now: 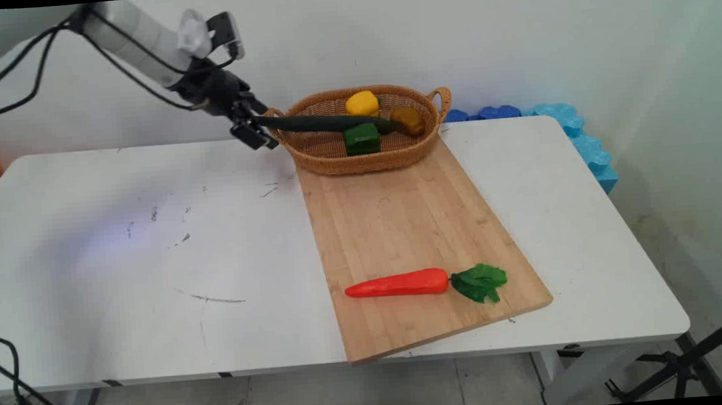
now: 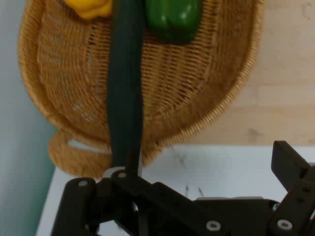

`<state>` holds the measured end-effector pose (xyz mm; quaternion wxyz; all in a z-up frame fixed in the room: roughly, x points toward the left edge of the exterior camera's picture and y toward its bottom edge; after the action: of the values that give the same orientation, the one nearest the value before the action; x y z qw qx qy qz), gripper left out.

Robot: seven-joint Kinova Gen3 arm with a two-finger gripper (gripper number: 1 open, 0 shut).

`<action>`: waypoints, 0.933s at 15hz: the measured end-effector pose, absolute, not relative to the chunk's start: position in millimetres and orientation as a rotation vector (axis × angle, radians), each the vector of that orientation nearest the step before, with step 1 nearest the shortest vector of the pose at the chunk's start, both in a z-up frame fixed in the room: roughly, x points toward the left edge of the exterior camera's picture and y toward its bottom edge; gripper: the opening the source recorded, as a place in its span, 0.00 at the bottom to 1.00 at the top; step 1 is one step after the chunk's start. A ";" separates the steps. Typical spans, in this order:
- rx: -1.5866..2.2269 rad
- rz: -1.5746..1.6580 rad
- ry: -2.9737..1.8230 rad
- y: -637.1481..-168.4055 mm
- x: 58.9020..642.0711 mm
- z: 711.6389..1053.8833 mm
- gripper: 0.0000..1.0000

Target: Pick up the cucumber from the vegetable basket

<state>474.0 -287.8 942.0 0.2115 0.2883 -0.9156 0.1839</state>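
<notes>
Your gripper [image 1: 254, 128] is open at one end of a long dark green cucumber [image 1: 323, 122], resting across the wicker basket [image 1: 332, 160]. Its long axis runs 9 to 3 o'clock, far end toward the brown piece [image 1: 408, 120] at 3. A yellow pepper [image 1: 362, 103] sits at 12 and a green pepper [image 1: 361, 139] at 6 of the shaft. The basket rests on the far end of the cutting board [image 1: 401, 225], where a carrot [image 1: 405, 284] lies near the front edge. At 9 o'clock the white table [image 1: 148, 255] is bare. Blue foam [image 1: 579, 136] lines the far-right edge.
</notes>
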 end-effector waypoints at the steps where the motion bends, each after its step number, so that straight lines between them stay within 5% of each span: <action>1: 0.793 0.525 -2.547 -296.7 469.8 940.4 1.00; 14: 0.708 0.651 -2.619 -385.4 433.3 896.8 1.00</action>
<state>433.3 -385.4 896.8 0.1746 0.2500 -0.9243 0.2297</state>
